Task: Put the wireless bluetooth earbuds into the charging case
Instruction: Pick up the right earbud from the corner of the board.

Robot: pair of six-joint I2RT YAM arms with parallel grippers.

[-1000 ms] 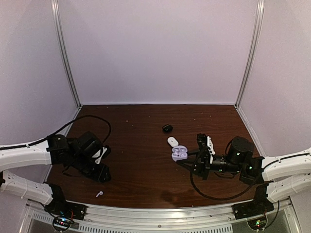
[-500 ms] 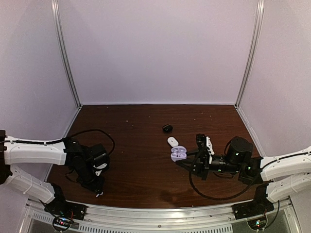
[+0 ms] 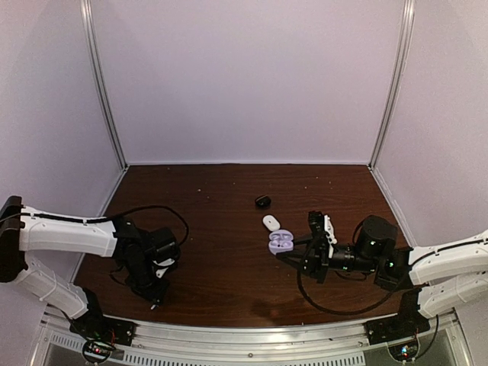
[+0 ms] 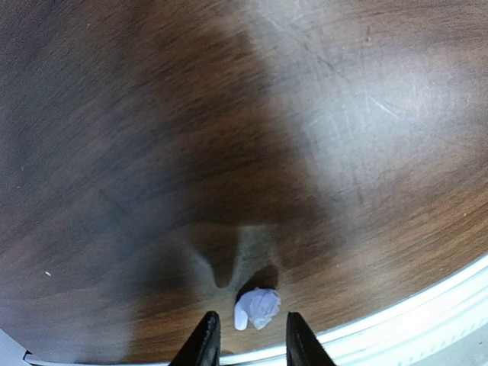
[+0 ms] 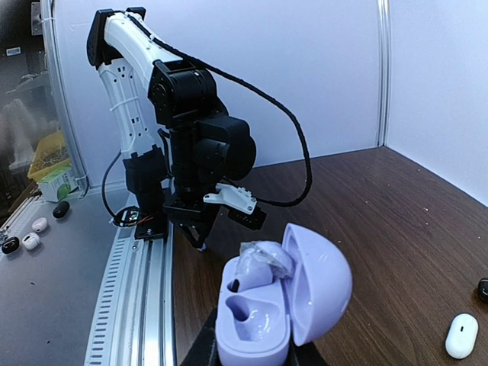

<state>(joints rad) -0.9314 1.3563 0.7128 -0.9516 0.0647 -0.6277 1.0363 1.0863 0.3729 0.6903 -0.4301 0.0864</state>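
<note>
A small white earbud with a stem (image 4: 258, 308) lies on the dark wood table by the near rail. My left gripper (image 4: 252, 347) is open, its two black fingertips on either side of the earbud and just short of it; it points down near the rail in the top view (image 3: 155, 300). My right gripper (image 3: 296, 252) is shut on an open lavender charging case (image 5: 274, 305), which also shows in the top view (image 3: 280, 241). One pale lavender earbud (image 5: 263, 263) sits in the case's upper socket; the lower socket (image 5: 248, 311) is empty.
A white oval case (image 3: 271, 222) and a small black case (image 3: 263, 201) lie on the table behind the lavender case. The metal rail (image 4: 427, 313) runs along the near edge. Small black and white buds (image 5: 30, 241) lie on a grey surface beyond the rail.
My left arm has swung in toward the near edge and come down over the white earbud, fingers now straddling it. The right arm and the lavender case have barely moved.
</note>
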